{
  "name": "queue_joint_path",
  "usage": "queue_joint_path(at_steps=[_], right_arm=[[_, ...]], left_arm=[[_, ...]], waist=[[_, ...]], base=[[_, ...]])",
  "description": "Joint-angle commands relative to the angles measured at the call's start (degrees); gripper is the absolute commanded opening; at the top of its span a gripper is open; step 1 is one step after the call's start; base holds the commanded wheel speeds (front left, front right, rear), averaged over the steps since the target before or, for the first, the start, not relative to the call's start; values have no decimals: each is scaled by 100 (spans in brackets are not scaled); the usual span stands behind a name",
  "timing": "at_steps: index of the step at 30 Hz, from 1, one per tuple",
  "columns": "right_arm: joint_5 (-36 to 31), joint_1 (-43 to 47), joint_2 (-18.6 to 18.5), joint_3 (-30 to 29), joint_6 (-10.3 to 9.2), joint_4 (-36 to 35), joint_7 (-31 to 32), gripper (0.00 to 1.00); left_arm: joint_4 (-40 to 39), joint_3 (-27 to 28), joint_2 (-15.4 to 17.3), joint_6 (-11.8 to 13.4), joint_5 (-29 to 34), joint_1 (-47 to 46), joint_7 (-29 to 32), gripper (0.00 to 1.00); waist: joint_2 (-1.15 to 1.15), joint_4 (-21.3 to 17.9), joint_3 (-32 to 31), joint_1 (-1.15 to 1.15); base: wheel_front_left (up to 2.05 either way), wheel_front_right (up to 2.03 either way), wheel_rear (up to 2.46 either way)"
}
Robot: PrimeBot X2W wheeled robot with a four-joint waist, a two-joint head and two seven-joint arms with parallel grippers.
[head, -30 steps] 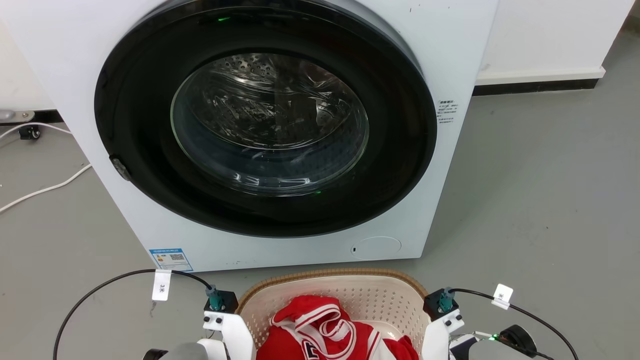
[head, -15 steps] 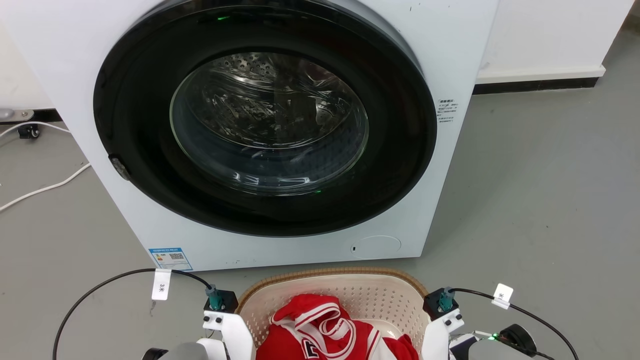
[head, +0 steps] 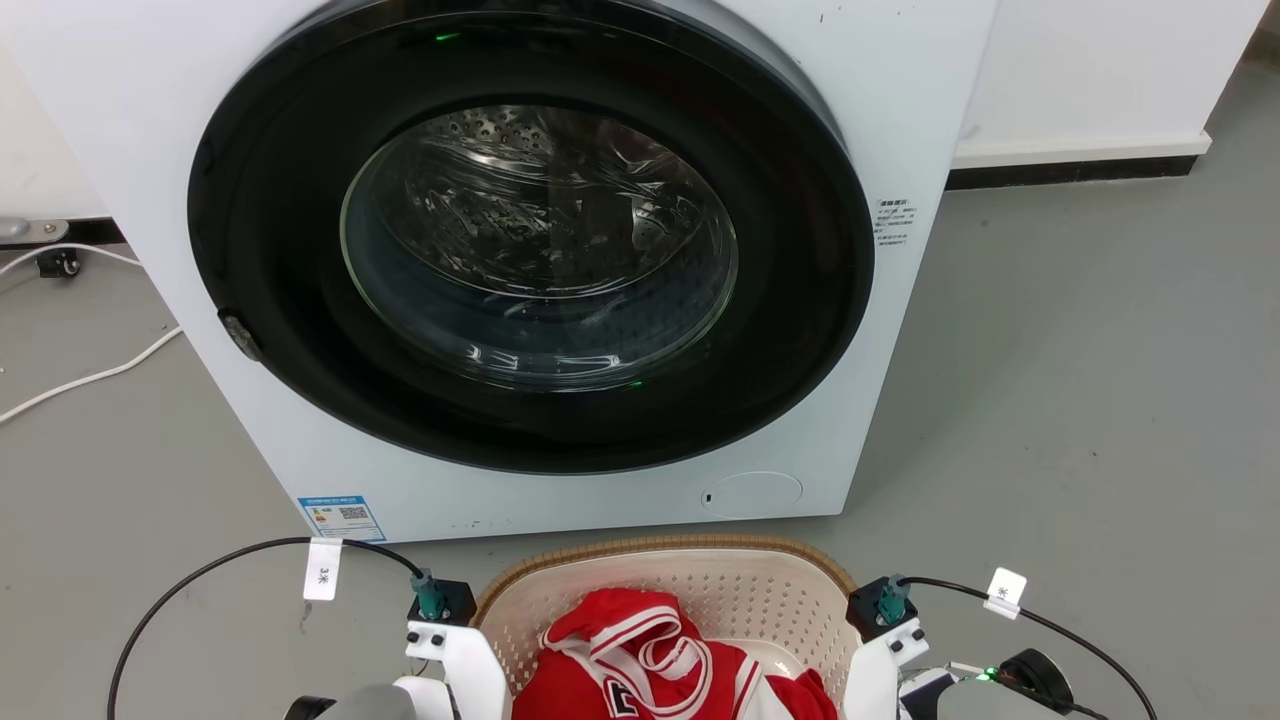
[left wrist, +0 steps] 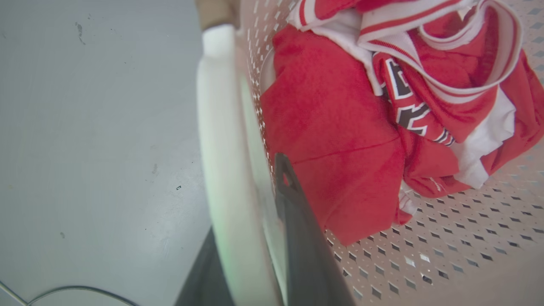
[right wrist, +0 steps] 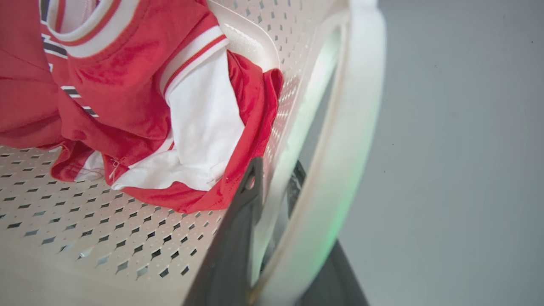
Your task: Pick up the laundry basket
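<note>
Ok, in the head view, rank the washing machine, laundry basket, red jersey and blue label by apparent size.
1. washing machine
2. laundry basket
3. red jersey
4. blue label
The bottom edge crops basket and jersey, so their order is less sure.

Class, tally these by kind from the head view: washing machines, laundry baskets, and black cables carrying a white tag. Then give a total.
washing machine: 1
laundry basket: 1
black cables with a white tag: 2
Total: 4
</note>
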Motion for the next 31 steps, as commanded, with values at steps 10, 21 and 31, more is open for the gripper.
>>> queue_joint_path(at_steps=[10,21,31], right_arm=[[24,-85,67,124,75,-15,-51,0],[61,-98,49,170,75,-2,-61,0],[79,-104,51,200,75,7,-55,0]], left_arm=[[-34,-162,-70,-83,-114,-129,-59,0],[-9,-276,-74,-82,-212,-147,-95,0],[1,-376,-62,-82,-318,-169,-111,0]], waist=[[0,-4,-6,0],[0,-2,-15,0],[0,-3,-14,0]], base=[[0,0,0],[0,0,0],[0,0,0]])
